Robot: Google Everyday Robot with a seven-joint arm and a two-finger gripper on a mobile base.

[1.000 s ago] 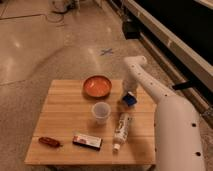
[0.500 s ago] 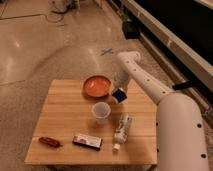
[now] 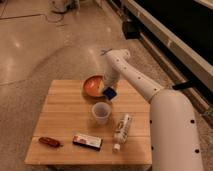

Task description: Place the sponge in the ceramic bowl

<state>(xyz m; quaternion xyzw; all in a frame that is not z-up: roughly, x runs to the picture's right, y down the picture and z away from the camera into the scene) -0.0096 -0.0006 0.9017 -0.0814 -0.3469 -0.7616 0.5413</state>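
Observation:
The ceramic bowl (image 3: 92,85), orange-brown and shallow, sits at the back middle of the wooden table (image 3: 62,112). The sponge (image 3: 110,92), a small bright blue block, hangs at the bowl's right rim, well above the table. My gripper (image 3: 109,90) is at the end of the white arm (image 3: 125,67) that comes in from the right, and it is shut on the sponge. The arm covers the bowl's right edge.
A translucent cup (image 3: 101,112) stands just in front of the bowl and sponge. A white bottle (image 3: 121,131) lies to the right front. A flat red-and-white box (image 3: 87,141) and a small red object (image 3: 49,142) lie near the front edge.
The arm has swung left across the table, carrying the sponge from the right side to the bowl's right rim.

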